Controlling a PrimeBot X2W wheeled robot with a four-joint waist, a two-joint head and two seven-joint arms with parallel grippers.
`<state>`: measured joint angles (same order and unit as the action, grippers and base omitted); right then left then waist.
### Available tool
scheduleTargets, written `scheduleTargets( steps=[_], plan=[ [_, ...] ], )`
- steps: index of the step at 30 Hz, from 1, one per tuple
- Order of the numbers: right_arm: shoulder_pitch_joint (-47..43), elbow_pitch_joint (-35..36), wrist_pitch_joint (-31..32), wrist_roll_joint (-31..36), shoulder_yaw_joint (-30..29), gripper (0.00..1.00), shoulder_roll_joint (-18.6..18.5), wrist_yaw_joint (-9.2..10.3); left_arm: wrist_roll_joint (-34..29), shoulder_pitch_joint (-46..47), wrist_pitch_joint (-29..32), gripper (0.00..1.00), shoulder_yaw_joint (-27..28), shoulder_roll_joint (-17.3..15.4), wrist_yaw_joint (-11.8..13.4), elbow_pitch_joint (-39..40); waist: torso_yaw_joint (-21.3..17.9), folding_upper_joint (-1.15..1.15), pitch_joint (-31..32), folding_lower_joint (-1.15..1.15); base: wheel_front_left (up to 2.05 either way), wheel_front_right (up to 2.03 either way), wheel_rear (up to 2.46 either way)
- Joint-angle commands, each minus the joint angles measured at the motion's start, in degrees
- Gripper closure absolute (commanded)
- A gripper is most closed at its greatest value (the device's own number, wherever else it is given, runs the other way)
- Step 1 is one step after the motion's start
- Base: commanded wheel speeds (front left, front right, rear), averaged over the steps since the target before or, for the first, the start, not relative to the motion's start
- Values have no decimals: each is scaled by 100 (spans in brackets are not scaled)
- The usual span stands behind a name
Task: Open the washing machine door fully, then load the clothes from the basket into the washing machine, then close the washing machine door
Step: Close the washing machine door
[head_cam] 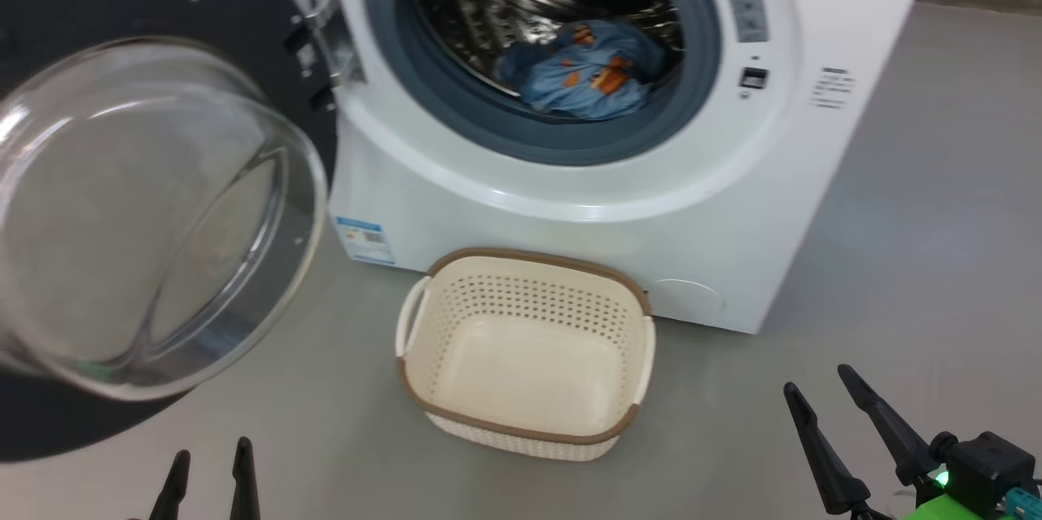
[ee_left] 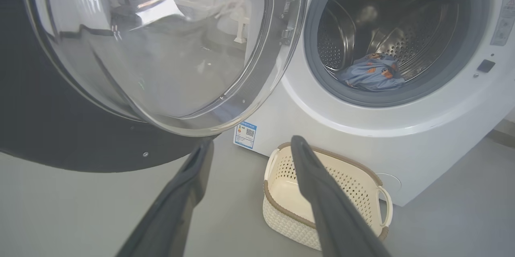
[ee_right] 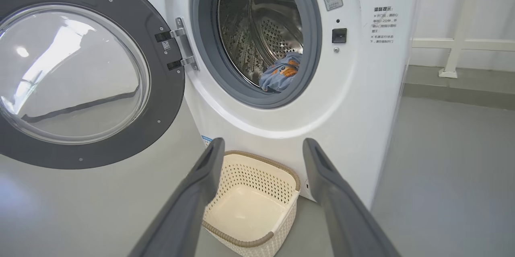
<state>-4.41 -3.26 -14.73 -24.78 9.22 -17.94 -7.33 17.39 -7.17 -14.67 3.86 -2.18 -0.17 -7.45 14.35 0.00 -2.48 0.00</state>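
Low inside the washing machine (head_cam: pixel 733 203) lie the clothes (head_cam: pixel 586 68), bunched; washing machine door (head_cam: pixel 155 211) open at left, bowl bulging robot-ward, edge cut off; basket (head_cam: pixel 529 304) mouth-up on floor; L claw (head_cam: pixel 212 451) & R claw (head_cam: pixel 816 379) both wide.

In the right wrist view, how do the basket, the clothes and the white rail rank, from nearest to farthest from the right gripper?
1. Basket: on the floor just beyond the right gripper, before the machine.
2. Clothes: higher up, inside the drum.
3. White rail: far right, well behind the machine.
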Motion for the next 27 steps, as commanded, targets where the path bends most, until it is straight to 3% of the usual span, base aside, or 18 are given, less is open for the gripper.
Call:
scheduleTargets(
  steps=[1, 14, 27],
  plan=[
    [204, 104, -27, 18, 166, 0, -135, -16, 78, 110, -33, 0, 137, -70, 70, 175, 518, 0, -99, 0, 0, 0, 0],
    [347, 34, -27, 6, 416, 0, -286, -16, 405, 29, -33, 0, -139, -70, 316, 303, 1482, 0, -111, 0, 0, 0, 0],
    [773, -113, -27, -86, 811, 0, -436, -16, 607, -100, -33, 0, -107, -70, 514, 573, 1579, 0, -198, 0, 0, 0, 0]
  ],
)
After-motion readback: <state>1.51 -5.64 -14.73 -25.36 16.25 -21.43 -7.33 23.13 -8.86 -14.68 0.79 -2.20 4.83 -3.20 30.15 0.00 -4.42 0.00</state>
